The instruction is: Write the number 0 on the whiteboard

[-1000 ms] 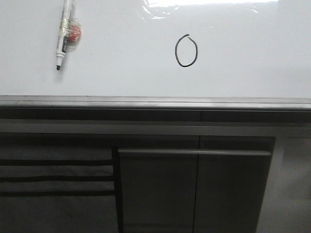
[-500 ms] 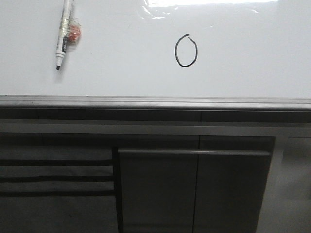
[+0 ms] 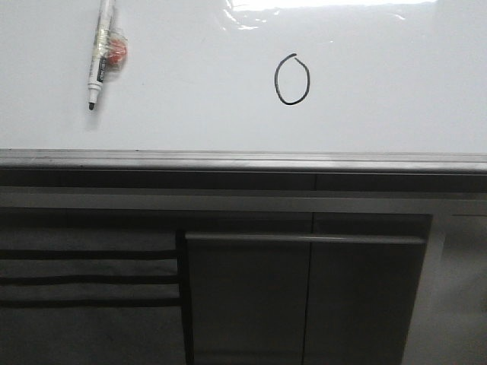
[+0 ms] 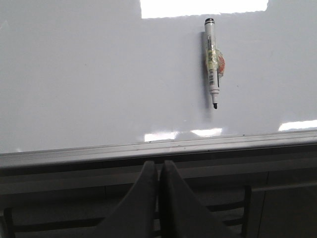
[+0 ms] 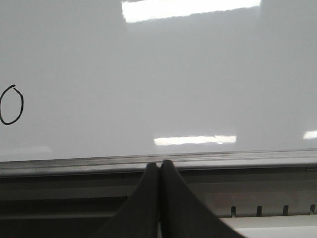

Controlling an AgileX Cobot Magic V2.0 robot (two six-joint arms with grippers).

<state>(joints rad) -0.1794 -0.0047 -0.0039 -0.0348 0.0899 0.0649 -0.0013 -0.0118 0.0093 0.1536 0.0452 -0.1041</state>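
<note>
The whiteboard (image 3: 190, 106) lies flat with a grey metal edge strip along its near side. The number 0 (image 3: 292, 79), a thin black oval with a small tail on top, is drawn right of the board's middle; it also shows in the right wrist view (image 5: 11, 105). A marker pen (image 3: 100, 52) with a red-and-clear wrap lies on the board at the far left, tip toward the near edge; it also shows in the left wrist view (image 4: 212, 62). My left gripper (image 4: 158, 163) and right gripper (image 5: 159, 163) are shut and empty, held back over the cabinet near the board's edge strip.
Dark grey cabinet panels (image 3: 304, 296) with a handle bar (image 3: 304, 239) sit below the board's edge strip (image 3: 243, 160). Dark slots (image 3: 87, 278) run across the lower left panel. Glare patches lie on the board's far part (image 3: 319, 6).
</note>
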